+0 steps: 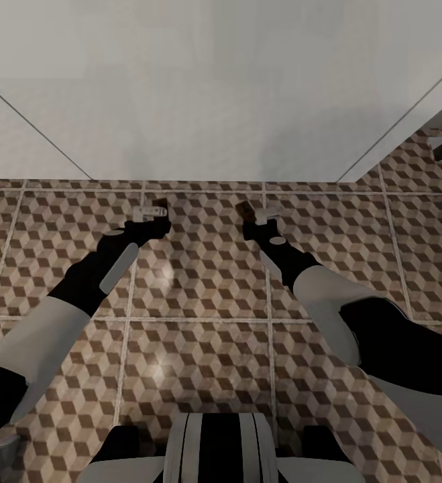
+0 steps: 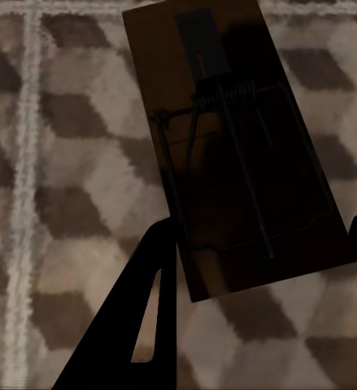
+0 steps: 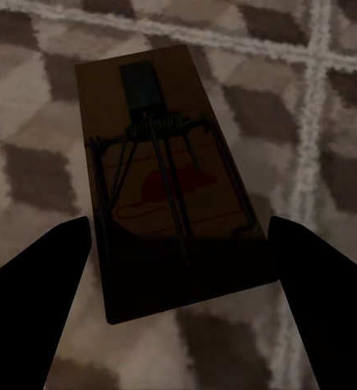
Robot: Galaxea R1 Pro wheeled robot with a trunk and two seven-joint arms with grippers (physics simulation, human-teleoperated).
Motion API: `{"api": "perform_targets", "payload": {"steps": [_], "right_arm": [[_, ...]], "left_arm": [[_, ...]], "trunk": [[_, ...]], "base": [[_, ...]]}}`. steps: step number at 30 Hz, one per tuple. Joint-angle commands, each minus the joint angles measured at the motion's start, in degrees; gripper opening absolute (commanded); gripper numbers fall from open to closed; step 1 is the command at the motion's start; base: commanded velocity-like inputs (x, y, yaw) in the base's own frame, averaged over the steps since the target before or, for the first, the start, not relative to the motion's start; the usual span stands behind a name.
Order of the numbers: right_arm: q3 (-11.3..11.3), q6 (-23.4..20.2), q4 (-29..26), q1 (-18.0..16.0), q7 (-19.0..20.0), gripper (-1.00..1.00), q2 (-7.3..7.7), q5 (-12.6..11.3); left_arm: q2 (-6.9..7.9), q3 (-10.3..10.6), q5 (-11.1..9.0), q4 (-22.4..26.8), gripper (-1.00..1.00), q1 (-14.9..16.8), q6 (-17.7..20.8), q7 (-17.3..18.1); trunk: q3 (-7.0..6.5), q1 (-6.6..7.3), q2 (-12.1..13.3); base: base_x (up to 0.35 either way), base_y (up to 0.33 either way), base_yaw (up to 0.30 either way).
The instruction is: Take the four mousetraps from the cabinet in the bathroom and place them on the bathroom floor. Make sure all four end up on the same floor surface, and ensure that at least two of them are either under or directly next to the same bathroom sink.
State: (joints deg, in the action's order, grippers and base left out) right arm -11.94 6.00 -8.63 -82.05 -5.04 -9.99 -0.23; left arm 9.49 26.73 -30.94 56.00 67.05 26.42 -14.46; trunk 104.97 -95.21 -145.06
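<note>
Cube-patterned bathroom floor (image 1: 200, 282) meets a pale wall as both arms reach down. Ahead of the left gripper (image 2: 259, 252), a mousetrap (image 2: 231, 146) lies between parted jaws, one finger at its edge. Parted too, the right gripper (image 3: 178, 268) holds another mousetrap (image 3: 170, 187) between its fingers.

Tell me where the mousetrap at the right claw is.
In the head view the mousetrap sits right of centre at the tip of the right claw, over the cube-patterned floor near the white wall.
</note>
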Motion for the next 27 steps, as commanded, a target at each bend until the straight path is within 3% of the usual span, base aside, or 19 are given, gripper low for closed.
{"api": "perform_targets", "payload": {"steps": [1,12,22,27], "right_arm": [[-0.4,0.2,0.1,0.0,-0.3,-1.00,-0.01,0.0],[-0.4,0.5,0.1,0.0,-0.3,-1.00,-0.01,0.0],[-0.4,0.6,0.1,0.0,-0.2,-1.00,-0.01,0.0],[-0.4,0.7,0.1,0.0,-0.2,-1.00,-0.01,0.0]], "left_arm": [[0.08,0.3,-0.5,-0.1,-1.00,0.0,0.1,-0.5],[0.01,2.5,-0.5,-2.4,-1.00,-0.4,-0.1,-0.5],[-0.09,2.7,-0.5,-3.5,-1.00,-0.4,-0.2,-0.5],[-0.22,2.8,-0.5,-4.7,-1.00,-0.4,-2.8,-0.4]], "trunk": [[0.03,0.01,0.0],[0.03,0.01,0.0],[0.03,0.01,0.0],[0.03,0.01,0.0]], "base": [[0.000,0.000,0.000],[0.000,0.000,0.000],[0.000,0.000,0.000],[0.000,0.000,0.000]]}}
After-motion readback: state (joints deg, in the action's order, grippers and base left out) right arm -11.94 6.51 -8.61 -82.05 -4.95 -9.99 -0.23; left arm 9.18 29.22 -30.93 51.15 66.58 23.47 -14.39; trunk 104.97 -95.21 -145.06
